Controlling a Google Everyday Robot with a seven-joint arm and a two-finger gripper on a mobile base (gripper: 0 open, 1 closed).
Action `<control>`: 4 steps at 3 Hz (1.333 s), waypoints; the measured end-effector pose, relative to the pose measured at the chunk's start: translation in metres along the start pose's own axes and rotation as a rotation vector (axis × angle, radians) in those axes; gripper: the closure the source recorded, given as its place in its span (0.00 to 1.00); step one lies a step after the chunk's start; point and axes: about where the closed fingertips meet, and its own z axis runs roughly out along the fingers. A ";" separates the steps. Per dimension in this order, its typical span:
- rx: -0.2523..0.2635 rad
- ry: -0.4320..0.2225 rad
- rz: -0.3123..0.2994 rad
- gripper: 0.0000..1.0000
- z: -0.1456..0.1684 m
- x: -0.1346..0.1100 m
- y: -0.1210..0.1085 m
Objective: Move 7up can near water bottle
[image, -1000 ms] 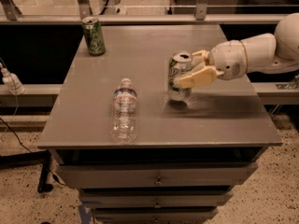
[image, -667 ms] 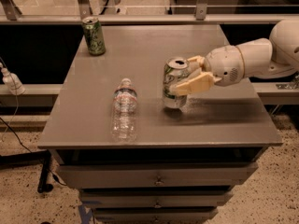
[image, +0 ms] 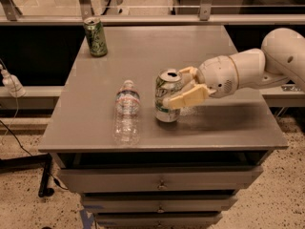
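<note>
Since a second ago, the silvery-white 7up can (image: 167, 97) with pale green markings has travelled toward 8 o'clock in my cream two-finger gripper (image: 176, 88), which is clamped on it. It sits upright, near the clear plastic water bottle (image: 126, 112), at its 3 o'clock. That bottle lies flat on the grey table (image: 224, 128), and a dark green can (image: 96, 36) stands at 11 o'clock.

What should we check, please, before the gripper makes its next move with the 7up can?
1. Gripper shut on 7up can, mid-table: ok.
2. Can upright: ok.
3. Can beside water bottle, apart, not touching: ok.
4. Can's base resting on table: cannot tell.
5. Bottle lying on its side, clear of fingers: ok.
6. Green can far off at back left corner: ok.
</note>
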 end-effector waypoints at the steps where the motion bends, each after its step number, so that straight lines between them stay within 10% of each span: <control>1: -0.017 -0.011 -0.019 1.00 0.012 0.000 0.007; 4: -0.027 -0.033 -0.073 0.36 0.027 -0.006 0.013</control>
